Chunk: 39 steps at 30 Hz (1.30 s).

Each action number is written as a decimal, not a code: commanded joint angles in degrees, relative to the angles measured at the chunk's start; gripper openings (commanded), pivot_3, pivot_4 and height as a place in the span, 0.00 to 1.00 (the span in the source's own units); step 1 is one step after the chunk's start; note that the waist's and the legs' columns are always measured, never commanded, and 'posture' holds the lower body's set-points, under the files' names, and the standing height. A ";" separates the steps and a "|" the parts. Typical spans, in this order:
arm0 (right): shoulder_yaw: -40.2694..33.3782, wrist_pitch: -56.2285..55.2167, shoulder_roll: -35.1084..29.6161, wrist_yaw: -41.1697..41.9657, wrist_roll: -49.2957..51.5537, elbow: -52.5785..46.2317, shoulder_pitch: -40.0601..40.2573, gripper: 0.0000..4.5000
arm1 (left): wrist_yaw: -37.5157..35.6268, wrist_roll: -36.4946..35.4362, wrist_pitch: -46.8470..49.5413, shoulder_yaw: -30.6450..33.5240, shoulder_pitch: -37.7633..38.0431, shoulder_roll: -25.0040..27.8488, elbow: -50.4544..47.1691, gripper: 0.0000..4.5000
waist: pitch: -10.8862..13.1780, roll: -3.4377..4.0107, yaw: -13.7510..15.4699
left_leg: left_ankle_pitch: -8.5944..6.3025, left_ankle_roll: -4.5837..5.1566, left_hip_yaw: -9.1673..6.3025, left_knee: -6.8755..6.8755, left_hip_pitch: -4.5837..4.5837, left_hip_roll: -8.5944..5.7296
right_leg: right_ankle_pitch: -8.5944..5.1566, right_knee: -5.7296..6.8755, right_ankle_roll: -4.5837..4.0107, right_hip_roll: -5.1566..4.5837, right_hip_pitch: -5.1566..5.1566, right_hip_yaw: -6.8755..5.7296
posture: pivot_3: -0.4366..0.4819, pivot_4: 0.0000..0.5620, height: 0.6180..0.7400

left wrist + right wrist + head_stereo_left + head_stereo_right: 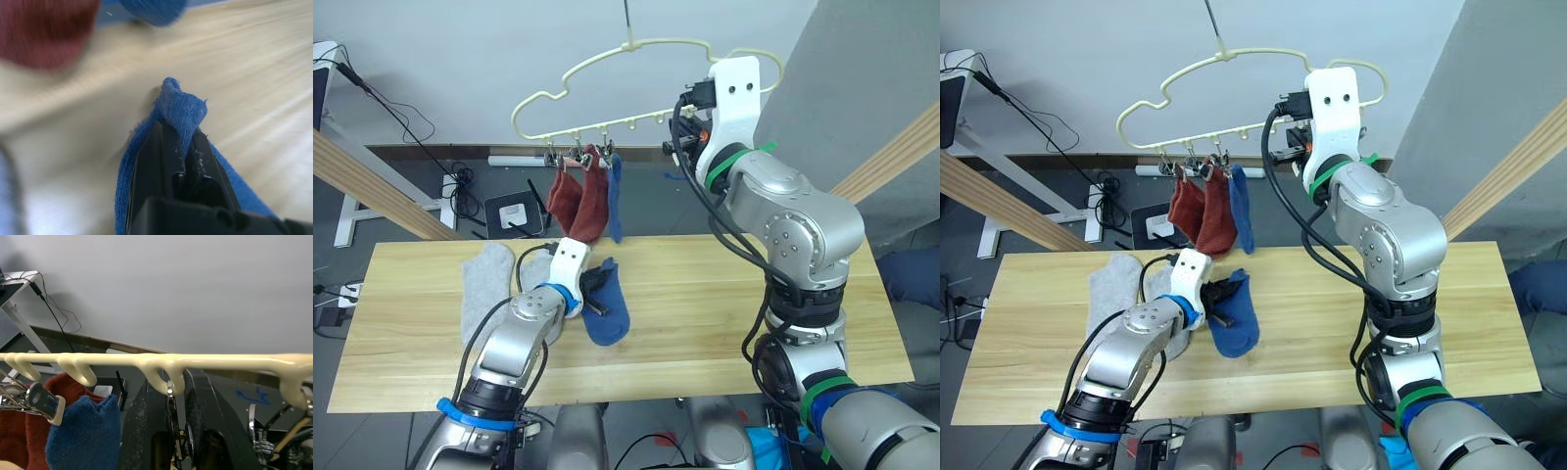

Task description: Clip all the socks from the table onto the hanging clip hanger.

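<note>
The hanger [636, 83] hung at upper centre of the head view; two red socks [579, 204] and one blue sock [615, 196] already hung from its clips. The right gripper [177, 431] was raised at the hanger's lower bar, jaws closed on a metal clip [169, 396]. The left gripper [178, 161] sat low at centre, jaws clamped on a fold of the loose blue sock [607, 304] lying on the table [724, 323]; grey socks [487, 284] lay just left of it. The knit looked soft, light and limp; it would likely droop, so a hold at the cuff edge seemed best for feeding the clip.
</note>
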 commanded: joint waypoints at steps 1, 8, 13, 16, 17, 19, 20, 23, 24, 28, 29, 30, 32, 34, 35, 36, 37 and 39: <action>-1.73 0.75 0.49 -0.49 0.33 -2.45 -1.60 0.02 | -2.33 -6.46 2.69 2.89 -0.70 -2.17 -5.91 0.00 | 0.00 0.00 0.00 | 0.00 0.00 0.00 0.00 0.00 0.00 | 0.00 0.00 0.00 0.00 0.00 0.00 | 0.15 0.75 1.00; -3.37 2.61 1.66 -0.70 0.62 -2.28 -2.83 0.02 | -1.47 -15.60 8.98 4.13 -7.52 -9.13 -11.89 0.00 | 0.01 0.00 -0.04 | 0.00 0.00 0.00 0.01 -0.01 -0.07 | 0.00 -0.06 0.01 0.00 0.05 -0.03 | 0.14 0.75 1.00; -3.66 3.22 2.10 -0.60 0.43 -2.29 -3.28 0.02 | -0.14 -14.93 8.12 2.64 -10.99 -10.51 -10.34 0.00 | 0.01 0.00 -0.26 | 0.00 0.00 0.01 -0.01 0.00 -0.06 | 0.00 -0.08 0.01 0.03 0.04 -0.02 | 0.14 0.74 1.00; -3.94 3.60 2.51 -0.72 0.47 -2.22 -3.41 0.02 | 0.67 -14.17 5.92 2.42 -14.00 -12.03 -7.00 0.00 | 0.01 0.00 -0.31 | 0.00 0.00 0.01 -0.01 -0.01 -0.06 | 0.00 -0.08 0.01 0.03 0.04 -0.02 | 0.13 0.74 1.00; -4.14 3.89 2.78 -0.82 0.57 -2.21 -3.58 0.02 | 0.85 -13.42 4.39 2.14 -15.49 -12.62 -5.13 0.00 | 0.01 0.00 -0.31 | 0.00 0.00 -0.01 0.00 -0.01 -0.07 | 0.00 -0.07 0.01 0.03 0.04 -0.04 | 0.13 0.74 1.00; -4.24 4.15 2.99 -0.90 0.59 -2.22 -3.71 0.02 | 1.10 -12.39 2.12 1.75 -17.50 -13.35 -2.32 0.00 | 0.01 0.00 -0.27 | 0.01 0.01 0.00 0.02 -0.01 -0.09 | 0.00 -0.07 0.01 0.02 0.05 -0.03 | 0.13 0.74 1.00; -4.20 4.18 3.00 -0.91 0.53 -2.24 -3.71 0.02 | 1.20 -12.04 1.26 1.65 -18.22 -13.64 -1.21 0.00 | 0.01 0.00 -0.26 | 0.00 0.01 0.00 0.02 -0.02 -0.09 | 0.00 -0.08 0.01 0.02 0.05 -0.03 | 0.13 0.74 1.00; -4.14 4.33 3.20 -1.02 0.46 -2.39 -3.53 0.02 | 1.46 -11.40 -1.15 1.97 -19.97 -14.60 1.24 0.00 | 0.00 0.00 -0.35 | 0.00 0.01 0.02 -0.01 -0.03 -0.09 | 0.00 -0.16 0.01 0.01 0.06 -0.03 | 0.12 0.72 1.00; -4.14 4.34 3.24 -1.07 0.44 -2.35 -3.56 0.02 | 1.41 -11.33 -1.57 2.05 -20.31 -14.74 1.67 0.00 | 0.00 0.00 -0.41 | 0.00 0.01 0.02 -0.02 -0.03 -0.08 | 0.00 -0.19 0.01 0.02 0.06 -0.03 | 0.11 0.71 1.00; -4.15 4.46 3.45 -1.25 0.47 -2.42 -3.57 0.02 | 1.55 -11.43 -2.23 2.36 -21.42 -15.06 2.26 0.00 | 0.00 0.00 -0.61 | 0.00 0.01 0.03 -0.04 -0.07 -0.06 | 0.01 -0.31 0.01 0.02 0.06 -0.03 | 0.11 0.71 1.00; -4.13 4.48 3.47 -1.28 0.46 -2.45 -3.57 0.02 | 1.59 -11.48 -2.32 2.40 -21.55 -15.07 2.25 0.00 | 0.00 0.00 -0.64 | 0.00 0.01 0.03 -0.04 -0.08 -0.06 | 0.01 -0.31 0.01 0.02 0.06 -0.03 | 0.11 0.71 1.00; -4.13 4.49 3.48 -1.29 0.46 -2.46 -3.56 0.02 | 1.61 -11.52 -2.39 2.42 -21.62 -15.07 2.26 0.00 | 0.00 0.00 -0.66 | 0.00 0.01 0.03 -0.04 -0.08 -0.06 | 0.01 -0.33 0.01 0.01 0.06 -0.03 | 0.11 0.71 1.00; -4.18 4.56 3.59 -1.34 0.50 -2.50 -3.53 0.02 | 1.69 -11.67 -2.56 2.63 -21.83 -15.13 2.36 0.00 | 0.00 0.00 -0.67 | 0.00 0.02 0.02 -0.04 -0.09 -0.07 | 0.01 -0.36 0.01 0.01 0.08 -0.04 | 0.11 0.71 1.00; -4.17 4.87 3.73 -1.51 0.48 -2.83 -3.47 0.02 | 2.00 -11.82 -3.27 3.21 -22.76 -15.55 2.81 0.00 | 0.00 0.00 -0.68 | 0.00 0.02 0.02 -0.04 -0.09 -0.07 | 0.01 -0.36 0.01 0.01 0.08 -0.04 | 0.11 0.71 1.00; -4.15 4.94 3.74 -1.55 0.47 -2.89 -3.46 0.02 | 2.19 -11.86 -3.60 3.46 -23.23 -15.78 3.11 0.00 | 0.00 0.00 -0.67 | 0.00 0.02 0.01 -0.04 -0.09 -0.07 | 0.01 -0.36 0.01 0.01 0.08 -0.05 | 0.11 0.70 1.00; -4.15 5.03 3.76 -1.60 0.47 -3.00 -3.46 0.02 | 2.36 -11.92 -3.81 3.66 -23.72 -16.00 3.34 0.00 | 0.00 0.00 -0.67 | 0.00 0.02 -0.01 -0.03 -0.10 -0.07 | 0.01 -0.36 0.01 0.01 0.08 -0.07 | 0.11 0.70 1.00; -4.15 5.07 3.77 -1.63 0.47 -3.05 -3.46 0.02 | 2.46 -11.95 -3.92 3.75 -23.99 -16.13 3.49 0.00 | 0.00 0.00 -0.67 | 0.00 0.02 0.00 -0.03 -0.11 -0.07 | 0.01 -0.36 0.01 0.01 0.08 -0.07 | 0.11 0.70 1.00; -4.21 5.20 3.80 -1.65 0.47 -3.10 -3.47 0.02 | 2.59 -12.08 -4.01 3.89 -24.61 -16.35 3.71 0.00 | 0.00 0.00 -0.70 | 0.00 0.02 0.01 -0.03 -0.11 -0.08 | 0.01 -0.37 0.02 0.01 0.09 -0.07 | 0.11 0.70 1.00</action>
